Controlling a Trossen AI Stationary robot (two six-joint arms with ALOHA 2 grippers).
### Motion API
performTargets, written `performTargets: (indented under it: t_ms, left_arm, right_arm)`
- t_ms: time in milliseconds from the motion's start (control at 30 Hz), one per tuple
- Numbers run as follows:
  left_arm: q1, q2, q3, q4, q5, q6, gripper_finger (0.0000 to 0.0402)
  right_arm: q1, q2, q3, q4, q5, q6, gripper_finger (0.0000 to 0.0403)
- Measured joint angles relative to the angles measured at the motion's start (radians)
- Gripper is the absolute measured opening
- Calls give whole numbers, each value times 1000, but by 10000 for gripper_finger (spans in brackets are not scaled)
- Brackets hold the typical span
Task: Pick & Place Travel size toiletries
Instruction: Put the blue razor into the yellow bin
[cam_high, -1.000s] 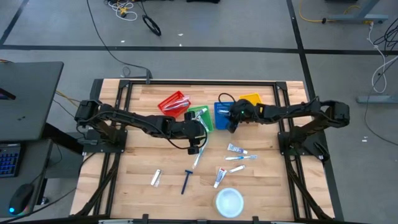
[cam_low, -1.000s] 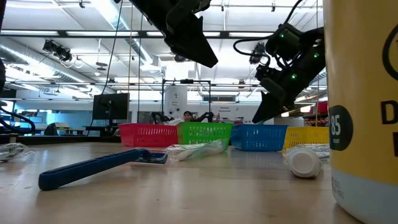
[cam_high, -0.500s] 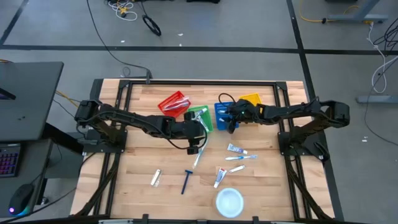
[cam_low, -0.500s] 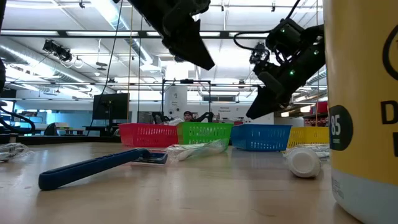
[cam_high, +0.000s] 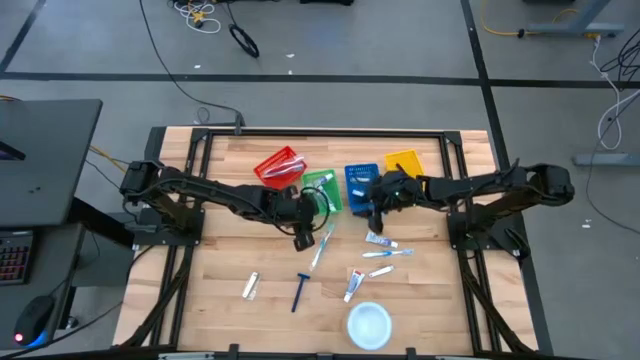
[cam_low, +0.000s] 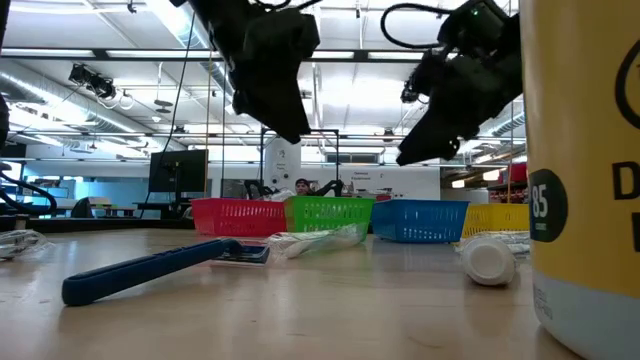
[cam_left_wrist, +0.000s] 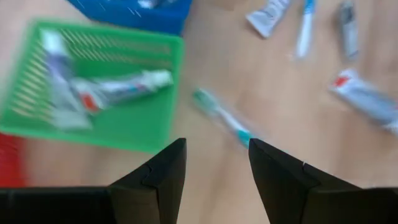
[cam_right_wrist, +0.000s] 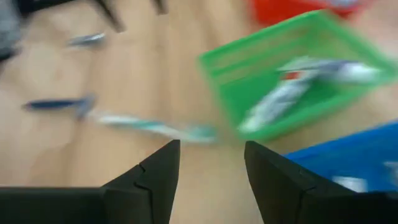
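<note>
Toiletries loose on worktop, both hands released

Toiletries lie spread over the near half of the worktop (cam_high: 220, 260): a toothbrush (cam_high: 321, 248) just beside the green basket (cam_high: 324, 189), a blue razor (cam_high: 299, 291), a small tube (cam_high: 251, 286) off to its left, and further tubes (cam_high: 379, 240) to the right. I see two tubes already inside the green basket (cam_left_wrist: 93, 93). My left hand (cam_high: 303, 233) hangs over the toothbrush's head end, fingers spread, holding nothing. My right hand (cam_high: 376, 210) sits at the blue basket's (cam_high: 358, 176) near edge, likewise spread and empty. Bare board remains between the razor and the white disc (cam_high: 368, 324).
</note>
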Motion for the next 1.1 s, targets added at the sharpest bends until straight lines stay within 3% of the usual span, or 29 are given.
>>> performTargets:
  t_ms: [100, 300, 567, 800, 1100]
  left_arm:
    - [-9, 0, 0, -1, 91, -125, 183]
    - [-68, 0, 0, -49, 191, -369, 183]
    - [-220, 86, 0, -85, 170, -581, 183]
    - [-301, 198, -1, -53, 175, -713, 183]
    - [-376, 249, 0, 56, 71, -832, 183]
  right_arm:
    - [45, 0, 0, -22, -68, 0, 191]
    - [125, 0, 0, -25, -73, 0, 191]
    - [164, 1, 0, -22, 46, 0, 191]
    - [171, 7, 0, -20, 53, 0, 191]
    - [173, 8, 0, -27, 92, -9, 191]
